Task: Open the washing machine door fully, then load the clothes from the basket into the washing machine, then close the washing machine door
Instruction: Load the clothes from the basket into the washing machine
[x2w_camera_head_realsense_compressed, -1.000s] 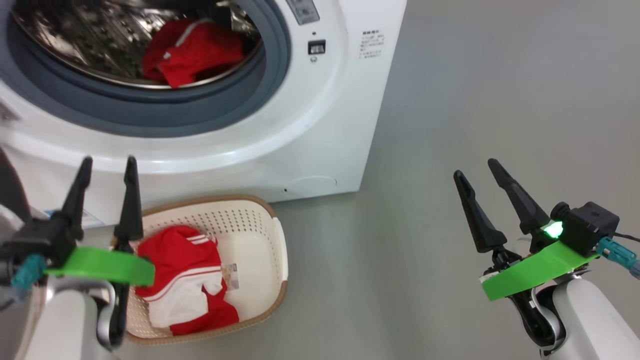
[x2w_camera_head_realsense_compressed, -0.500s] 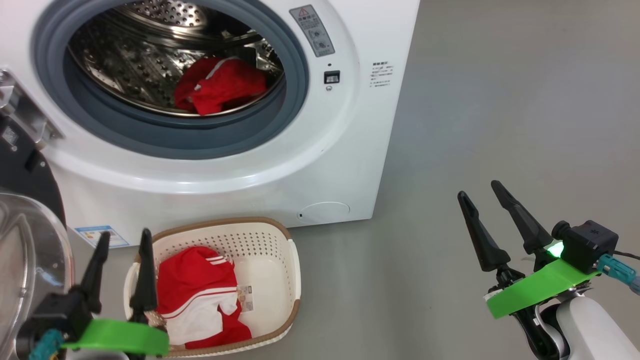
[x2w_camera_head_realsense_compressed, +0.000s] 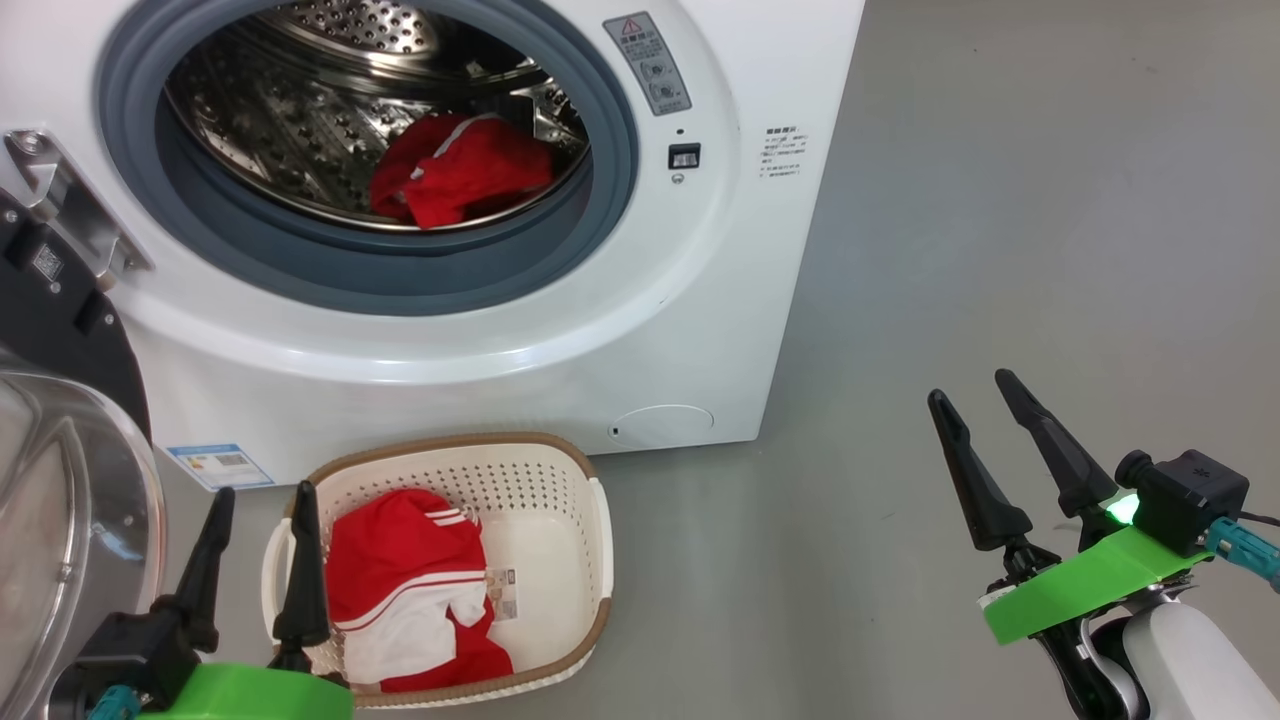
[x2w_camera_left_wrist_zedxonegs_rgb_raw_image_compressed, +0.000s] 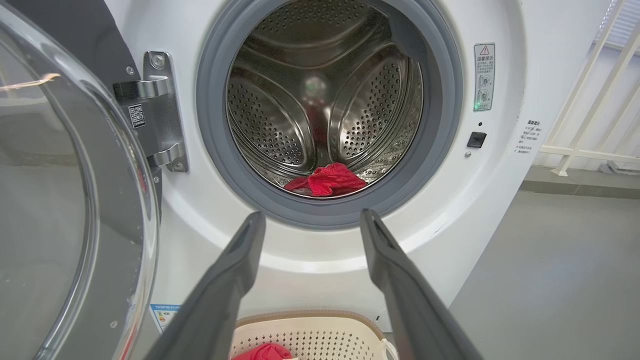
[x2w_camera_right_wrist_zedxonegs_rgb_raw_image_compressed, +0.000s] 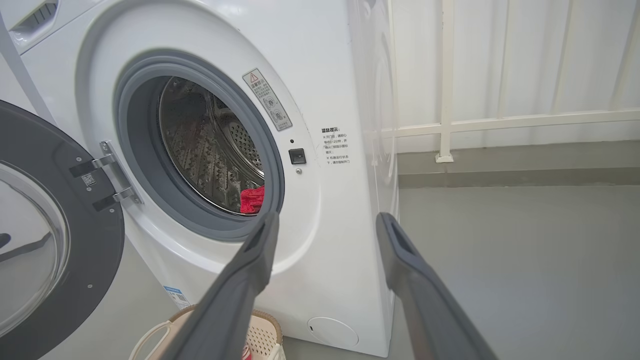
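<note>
You had washing machine (x2w_camera_head_realsense_compressed: 620, 330) ahead; washing machine door (x2w_camera_head_realsense_compressed: 70, 470) stood open at machine's left. Basket (x2w_camera_head_realsense_compressed: 560, 480) sat on floor just before machine, clothes (x2w_camera_head_realsense_compressed: 400, 570) inside; red piece (x2w_camera_head_realsense_compressed: 460, 180) lay in machine's drum. Your left gripper (x2w_camera_head_realsense_compressed: 264, 492) hung before machine's left half, fingers parted, empty; right gripper (x2w_camera_head_realsense_compressed: 970, 388) off machine's right, parted, empty

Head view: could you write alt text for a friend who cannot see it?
A white washing machine stands with its door open at left and a red garment lying in the drum. On the floor before it, a cream basket holds red-and-white clothes. The left end effector, by the basket, and the right end effector, at lower right, are open.
</note>
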